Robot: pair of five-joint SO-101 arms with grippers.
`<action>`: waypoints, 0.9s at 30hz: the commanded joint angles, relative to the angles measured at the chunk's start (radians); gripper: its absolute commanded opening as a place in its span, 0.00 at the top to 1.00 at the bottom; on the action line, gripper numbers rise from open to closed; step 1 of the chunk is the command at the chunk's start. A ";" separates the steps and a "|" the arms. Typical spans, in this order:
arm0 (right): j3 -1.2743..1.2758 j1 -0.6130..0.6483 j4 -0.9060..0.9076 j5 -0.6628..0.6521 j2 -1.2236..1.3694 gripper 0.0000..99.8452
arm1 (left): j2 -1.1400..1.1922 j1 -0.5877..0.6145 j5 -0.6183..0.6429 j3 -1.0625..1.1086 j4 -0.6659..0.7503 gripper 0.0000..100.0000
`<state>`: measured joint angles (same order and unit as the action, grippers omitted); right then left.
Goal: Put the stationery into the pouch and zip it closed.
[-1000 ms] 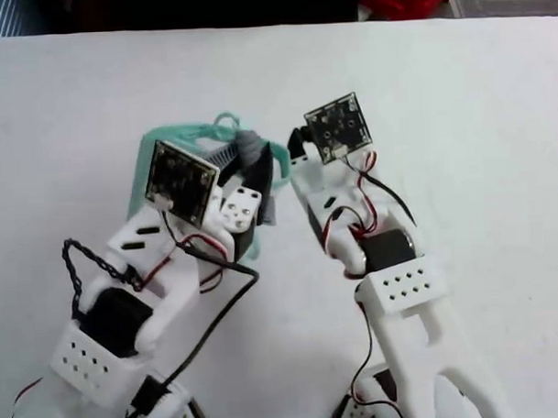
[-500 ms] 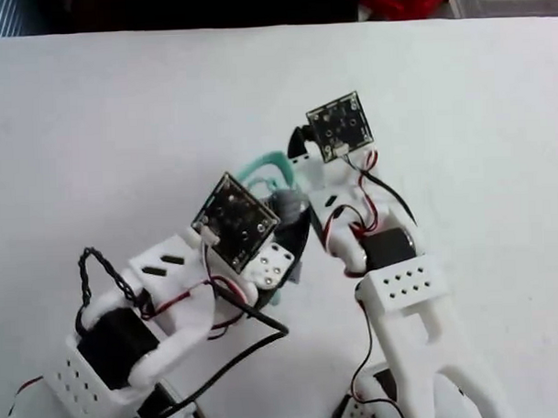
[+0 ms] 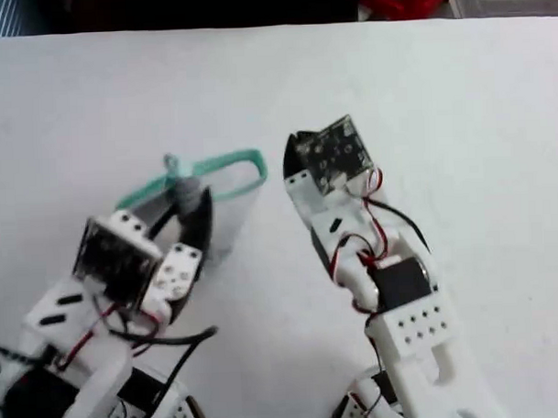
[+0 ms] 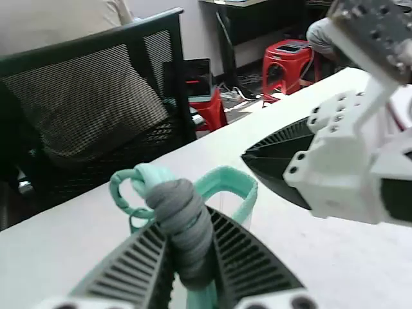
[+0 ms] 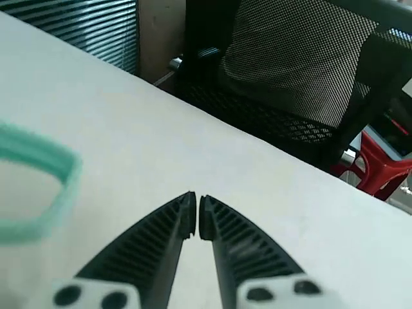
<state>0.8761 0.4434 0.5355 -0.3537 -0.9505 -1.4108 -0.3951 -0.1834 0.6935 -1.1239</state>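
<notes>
Left end effector [image 4: 188, 254] clamps grey zip pull [image 4: 185, 215]; right end effector [image 5: 196, 207] closed, empty, 3 o'clock of pouch [image 3: 230, 163]; mouth looks open, zip prob unfinished

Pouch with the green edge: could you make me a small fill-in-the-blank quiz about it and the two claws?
1. At the pouch, the left gripper is shut on a ____ pull.
2. The right gripper is shut and holds ____.
3. The table is ____ in colour.

Missing words: grey; nothing; white.
</notes>
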 commanded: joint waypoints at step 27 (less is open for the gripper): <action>-0.789 0.211 0.337 0.106 0.288 0.79 | -0.048 0.214 -0.017 0.072 -0.069 0.98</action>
<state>0.3130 0.6506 0.7841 -0.3644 -0.7142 -1.4569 -0.1788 -0.2018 0.7687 -1.1715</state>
